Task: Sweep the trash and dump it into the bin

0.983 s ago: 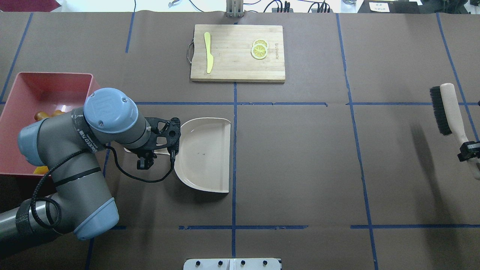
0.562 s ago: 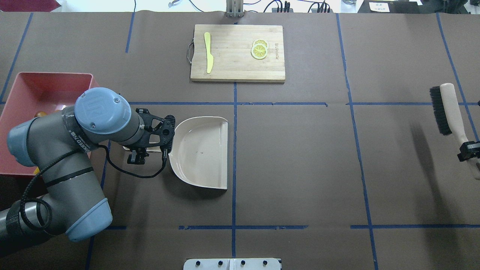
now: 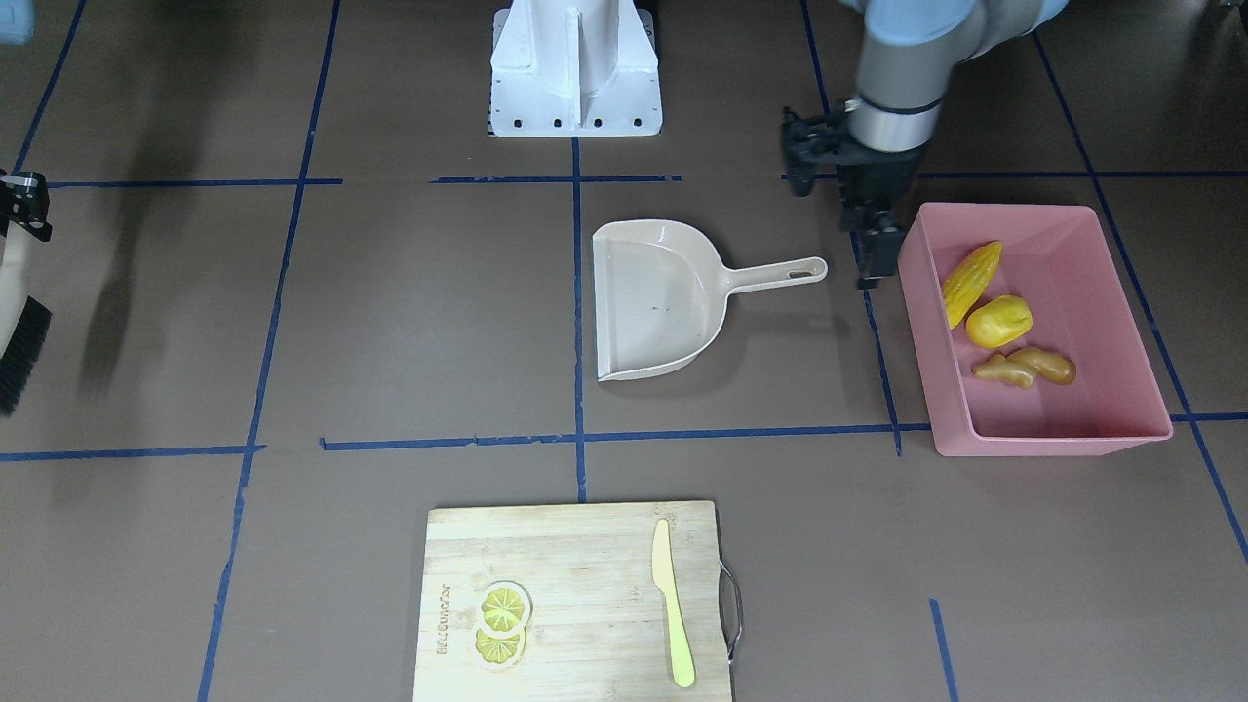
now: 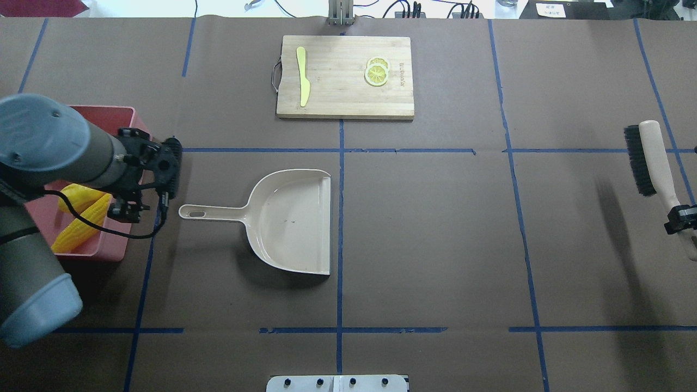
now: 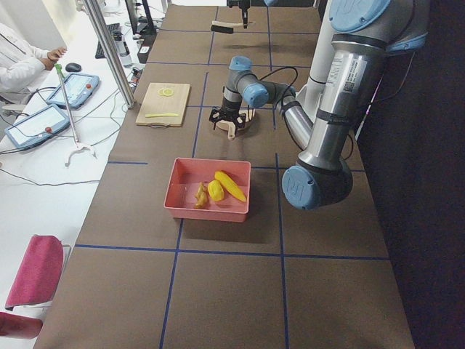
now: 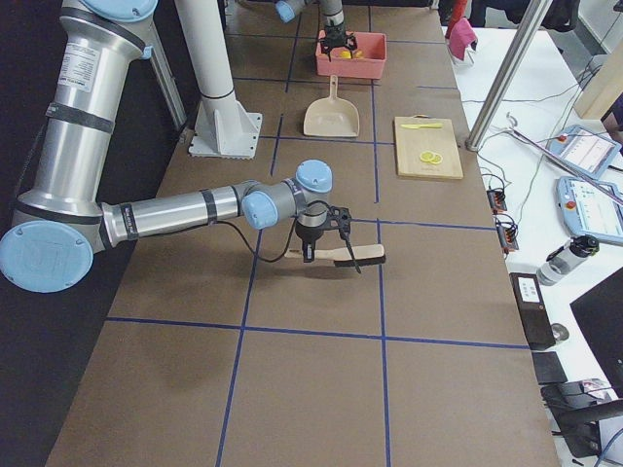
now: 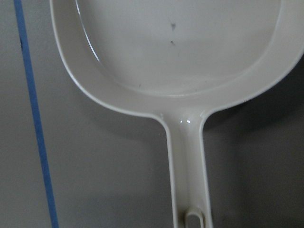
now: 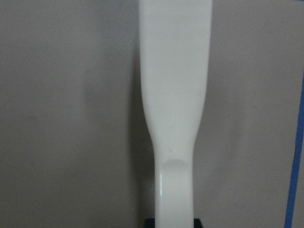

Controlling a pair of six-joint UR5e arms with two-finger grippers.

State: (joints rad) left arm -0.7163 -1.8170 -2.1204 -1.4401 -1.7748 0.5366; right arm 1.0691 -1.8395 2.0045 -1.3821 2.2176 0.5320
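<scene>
The pink bin (image 3: 1043, 441) holds the trash: a corn cob (image 3: 970, 268), a yellow lump (image 3: 996, 322) and a ginger root (image 3: 1029, 366). In the overhead view my left arm hides most of the bin (image 4: 117, 247). The beige dustpan (image 4: 291, 218) lies flat and empty on the table, also in the left wrist view (image 7: 180, 47). My left gripper (image 3: 871, 265) hangs open and empty between the dustpan's handle end and the bin, touching neither. My right gripper (image 4: 680, 218) is shut on the handle of a brush (image 4: 648, 158) at the far right.
A wooden cutting board (image 4: 343, 100) at the table's far middle carries a pale yellow-green knife (image 4: 303, 76) and lemon slices (image 4: 377, 72). The robot base (image 3: 575, 68) stands at the near edge. Blue tape lines cross the brown table.
My left gripper has let go of the dustpan handle and drawn back left to the bin's edge. The dustpan stays flat on the table. The right arm and brush have not moved.
</scene>
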